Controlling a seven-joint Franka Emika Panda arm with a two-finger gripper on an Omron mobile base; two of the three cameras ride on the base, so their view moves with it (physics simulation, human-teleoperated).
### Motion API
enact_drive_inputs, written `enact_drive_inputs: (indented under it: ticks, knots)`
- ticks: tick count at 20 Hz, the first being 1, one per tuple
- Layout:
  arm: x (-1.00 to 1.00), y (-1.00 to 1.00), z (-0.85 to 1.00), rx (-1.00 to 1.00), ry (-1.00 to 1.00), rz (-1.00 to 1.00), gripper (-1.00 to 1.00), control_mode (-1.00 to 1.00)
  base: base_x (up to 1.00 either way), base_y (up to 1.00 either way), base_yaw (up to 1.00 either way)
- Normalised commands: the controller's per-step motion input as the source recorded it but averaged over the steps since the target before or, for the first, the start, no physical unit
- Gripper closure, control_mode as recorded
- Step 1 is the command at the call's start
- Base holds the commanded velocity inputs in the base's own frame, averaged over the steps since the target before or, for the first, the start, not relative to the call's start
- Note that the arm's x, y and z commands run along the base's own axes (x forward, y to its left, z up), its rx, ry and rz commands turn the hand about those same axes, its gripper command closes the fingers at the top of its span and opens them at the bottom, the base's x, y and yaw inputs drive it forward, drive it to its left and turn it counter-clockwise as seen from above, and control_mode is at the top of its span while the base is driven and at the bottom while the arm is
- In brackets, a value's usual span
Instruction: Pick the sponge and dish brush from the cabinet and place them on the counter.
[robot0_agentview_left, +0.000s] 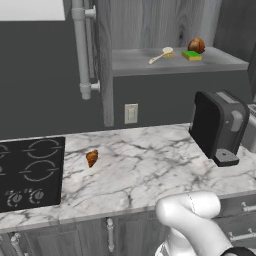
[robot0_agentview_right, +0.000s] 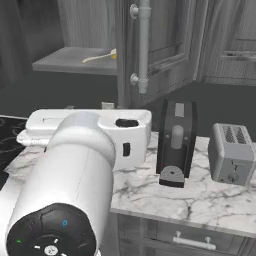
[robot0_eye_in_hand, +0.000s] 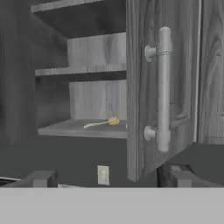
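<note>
**Still on the shelf — sponge and brush await the reach**

Plainly, neither item is lifted yet. The sponge (robot0_agentview_left: 191, 55) lies flat on the open cabinet (robot0_agentview_left: 150, 25) shelf, with the dish brush (robot0_agentview_left: 161, 55) just beside it at nine o'clock and a brown lump (robot0_agentview_left: 196, 45) touching its far edge at twelve. The pincer (robot0_eye_in_hand: 111, 179) stands spread wide, empty, well short of the shelf and facing the door's bar handle (robot0_eye_in_hand: 164, 87). The counter (robot0_agentview_left: 150, 165) below carries a small pastry (robot0_agentview_left: 92, 158) and a coffee machine (robot0_agentview_left: 217, 127). The sponge is likely light and squashy — pinch across its short sides. The brush looks stiff, slim, prone to roll; take the handle mid-length.
</note>
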Motion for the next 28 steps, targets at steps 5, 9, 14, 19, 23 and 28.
enact_drive_inputs:
  ticks: [5, 9, 14, 19, 23, 28]
  knots:
    - [-0.77, 0.67, -0.39, -0.4, -0.04, 0.0, -1.0, -1.0, 0.0, 0.0, 0.0]
    - [-0.56, 0.55, -0.18, -0.44, -0.22, -0.03, -1.0, -1.0, 0.0, 0.0, 0.0]
    - [-0.4, 0.46, -0.17, -0.5, -0.27, -0.05, -1.0, -1.0, 0.0, 0.0, 0.0]
    - [-0.15, 0.52, -0.2, -0.5, -0.16, -0.06, -1.0, -1.0, 0.0, 0.0, 0.0]
    - [0.25, 0.63, -0.01, -0.48, -0.03, -0.06, -1.0, -1.0, 0.0, 0.0, 0.0]
    - [0.63, 0.55, 0.09, -0.36, 0.09, -0.07, -1.0, -1.0, 0.0, 0.0, 0.0]
